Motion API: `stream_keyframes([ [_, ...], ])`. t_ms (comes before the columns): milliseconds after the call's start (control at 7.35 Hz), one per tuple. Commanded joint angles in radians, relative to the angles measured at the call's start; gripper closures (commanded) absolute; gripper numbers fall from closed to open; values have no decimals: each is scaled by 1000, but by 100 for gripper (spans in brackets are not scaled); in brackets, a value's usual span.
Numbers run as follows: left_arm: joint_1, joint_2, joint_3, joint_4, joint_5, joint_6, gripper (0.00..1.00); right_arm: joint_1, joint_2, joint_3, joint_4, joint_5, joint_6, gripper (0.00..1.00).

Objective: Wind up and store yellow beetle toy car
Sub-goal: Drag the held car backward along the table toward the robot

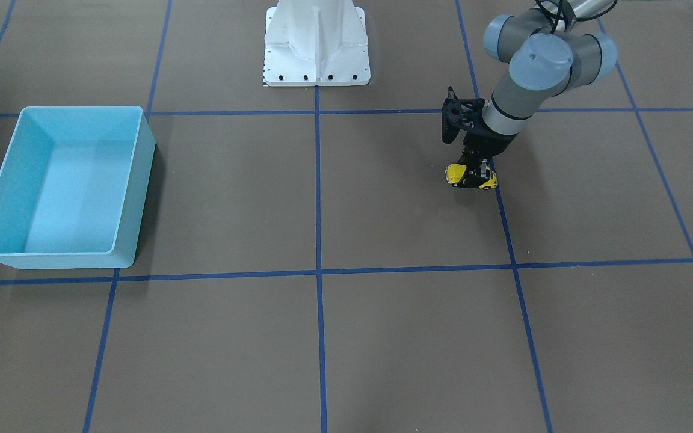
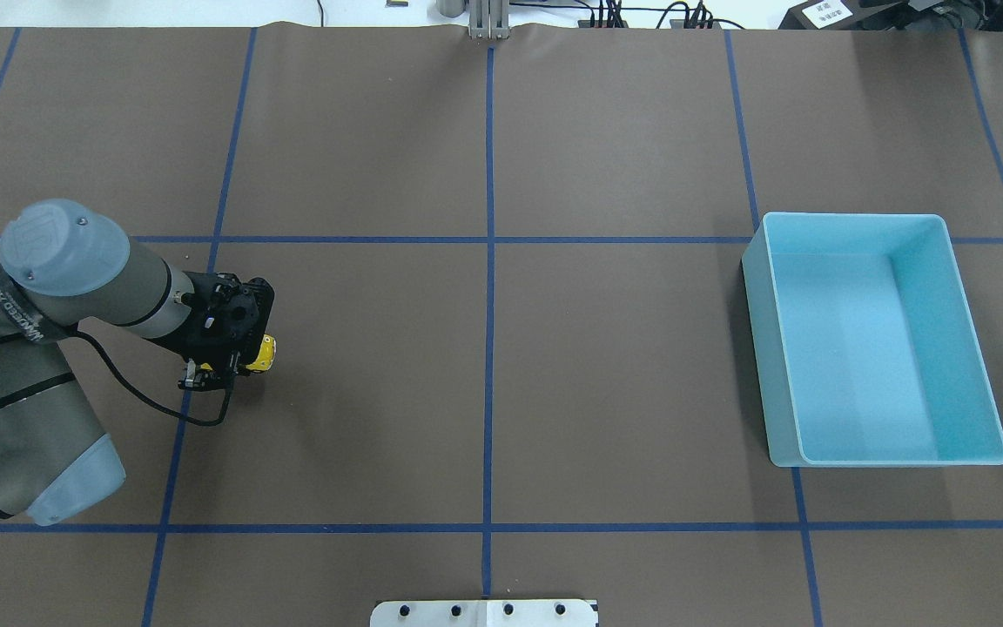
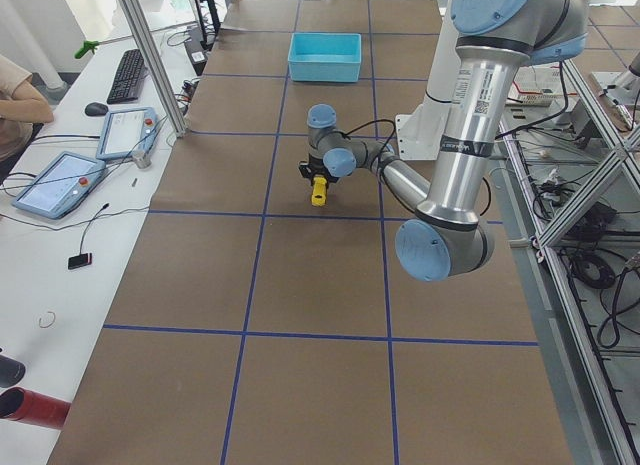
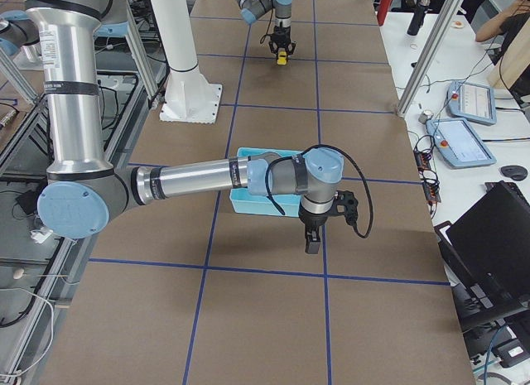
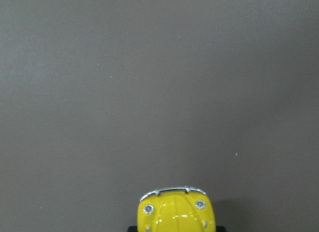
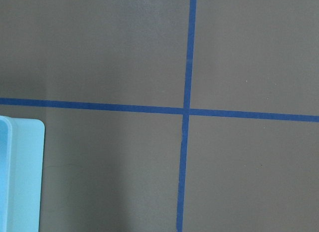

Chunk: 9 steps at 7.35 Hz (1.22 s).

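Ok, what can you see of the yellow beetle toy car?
The yellow beetle toy car is tiny, glossy, rounded, with dark windows, a chrome bumper and two headlights. It is upright, gripped across its body by the left pincer, far from the blue bin. Whether its wheels touch the table is unclear.

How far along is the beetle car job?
Done: the left tool grips the yellow beetle toy car close to the table. In hand: winding; how much is done I cannot tell. Left: storing; the blue bin at the far end is empty.
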Motion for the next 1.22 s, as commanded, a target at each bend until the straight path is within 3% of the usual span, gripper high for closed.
stream_keyframes([
  [0,-1,1,26,-15,-10,-11,63,-1,2,-5,2,-1,1,0],
  [408,-2,3,68,-74,-10,-12,61,-1,2,-7,2,-2,3,0],
  [1088,-4,40,69,-148,-10,-17,67,-1,2,-2,2,-9,3,0],
])
